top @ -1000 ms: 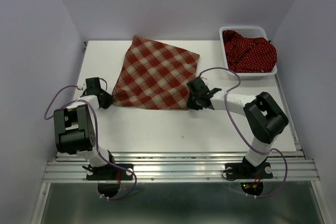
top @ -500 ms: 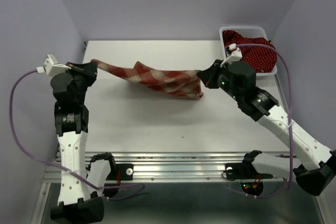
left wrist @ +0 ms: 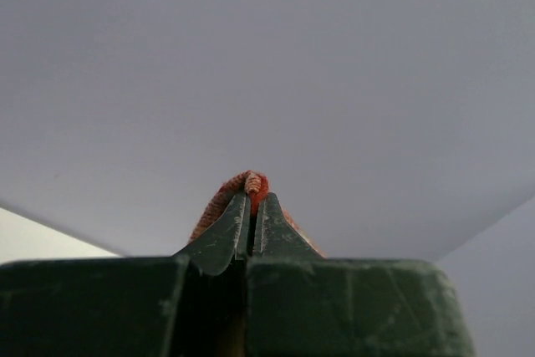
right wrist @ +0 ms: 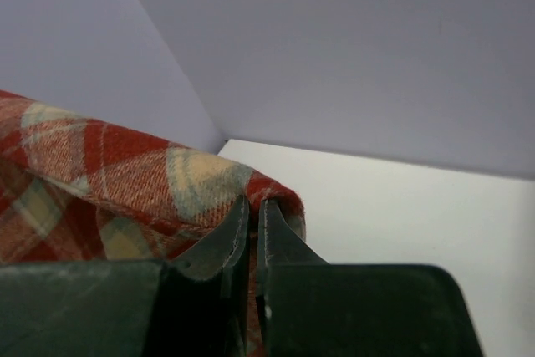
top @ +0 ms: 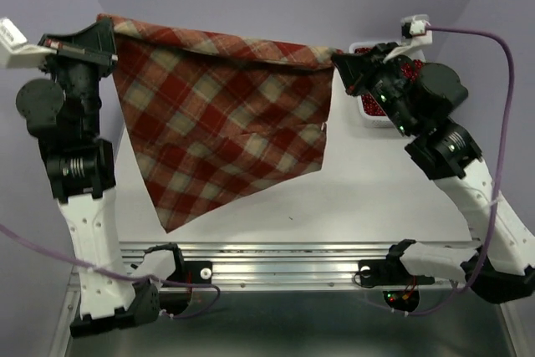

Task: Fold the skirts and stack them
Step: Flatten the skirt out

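Observation:
The red-and-cream checked skirt (top: 217,114) hangs spread out high above the table, held by its two top corners. My left gripper (top: 107,29) is shut on the upper left corner; in the left wrist view a bunched red edge of the skirt (left wrist: 249,183) pokes out past the left gripper (left wrist: 252,200). My right gripper (top: 337,60) is shut on the upper right corner, and the right wrist view shows the checked skirt (right wrist: 125,181) folded over the right gripper (right wrist: 253,205). A dark red dotted skirt (top: 412,68) lies in the basket, mostly hidden behind the right arm.
The white mesh basket (top: 370,114) stands at the back right of the white table (top: 368,198), behind my right arm. The hanging cloth hides the back left of the table. Purple cables loop off both wrists.
Both arms have risen far up from the table, lifting the checked skirt from lying flat to hanging fully spread between the grippers.

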`<state>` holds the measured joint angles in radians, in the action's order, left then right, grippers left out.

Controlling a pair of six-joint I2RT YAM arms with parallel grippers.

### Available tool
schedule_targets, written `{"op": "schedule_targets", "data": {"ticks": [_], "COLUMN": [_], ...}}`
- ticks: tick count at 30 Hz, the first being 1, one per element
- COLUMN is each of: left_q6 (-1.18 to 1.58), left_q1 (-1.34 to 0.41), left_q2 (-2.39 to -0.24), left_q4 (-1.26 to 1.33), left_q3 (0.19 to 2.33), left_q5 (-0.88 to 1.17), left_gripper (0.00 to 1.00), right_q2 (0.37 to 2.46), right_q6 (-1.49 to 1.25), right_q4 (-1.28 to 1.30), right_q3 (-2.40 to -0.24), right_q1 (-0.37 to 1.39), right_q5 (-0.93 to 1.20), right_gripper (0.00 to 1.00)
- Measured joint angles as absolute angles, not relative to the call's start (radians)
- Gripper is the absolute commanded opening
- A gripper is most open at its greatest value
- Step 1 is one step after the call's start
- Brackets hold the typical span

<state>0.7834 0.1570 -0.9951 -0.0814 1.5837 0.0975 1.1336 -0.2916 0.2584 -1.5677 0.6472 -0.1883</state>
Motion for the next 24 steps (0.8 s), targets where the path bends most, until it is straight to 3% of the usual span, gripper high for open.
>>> {"op": "schedule_targets", "data": {"ticks": [10,16,19,24], "left_q6": [0.720,0.672,0.659,0.659], "left_q1": [0.145,0.141,0.141,0.141], "left_q2": [-1.620,-1.689,-1.583,-1.291], "left_q4": [-0.203,-0.303,-0.245,-0.088], "left_q3": [1.944,2.082,1.975,1.514], "left_q5": [0.209,0.214,0.230,0.225], "left_gripper": [0.00,0.00,0.00,0.00], "right_q2": [1.633,1.662,1.579,1.428], "right_q6": [-0.279,-0.257,-0.258,-0.283], "right_q4": [0.300,0.324,0.302,0.261], "right_q3": [-1.854,-1.941,-1.840,-1.552], "right_q1": [0.356,0.321,0.311,0.301], "right_q5": [0.028,0.100,0.123,0.152], "right_gripper": [0.01,0.01,0.01,0.01]}}
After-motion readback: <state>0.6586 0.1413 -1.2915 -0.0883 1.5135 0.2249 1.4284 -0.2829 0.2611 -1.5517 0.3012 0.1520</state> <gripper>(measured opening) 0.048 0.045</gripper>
